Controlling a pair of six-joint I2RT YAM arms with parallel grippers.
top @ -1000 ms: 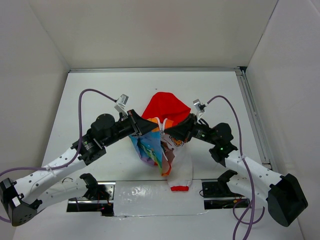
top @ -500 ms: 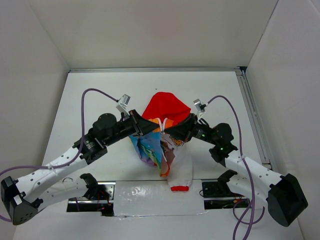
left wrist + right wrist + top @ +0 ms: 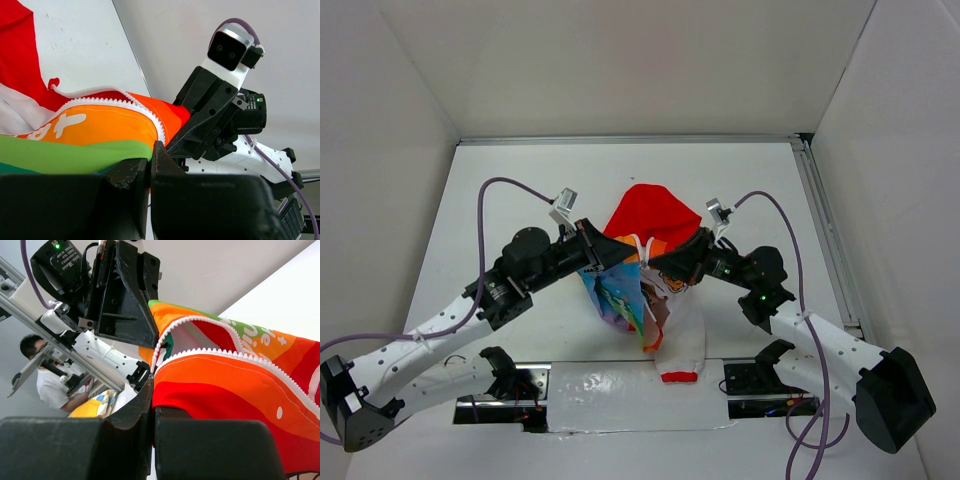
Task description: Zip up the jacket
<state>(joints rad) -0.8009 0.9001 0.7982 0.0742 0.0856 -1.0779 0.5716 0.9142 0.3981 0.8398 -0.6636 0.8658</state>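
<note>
The jacket (image 3: 645, 285) hangs between both grippers above the table, its red hood (image 3: 650, 215) lying behind and its white lining and red hem drooping toward the near edge. My left gripper (image 3: 605, 252) is shut on the left front panel's top edge; in the left wrist view its jaws pinch the orange and green fabric (image 3: 95, 135) beside the white zipper teeth (image 3: 150, 117). My right gripper (image 3: 665, 262) is shut on the right front panel; in the right wrist view it pinches orange-red fabric (image 3: 225, 385) beside the zipper teeth (image 3: 235, 355). The two grippers sit close together.
The white table (image 3: 520, 190) is walled at the back and sides, with a metal rail (image 3: 825, 220) on the right. A foil-covered strip (image 3: 610, 385) runs along the near edge between the arm bases.
</note>
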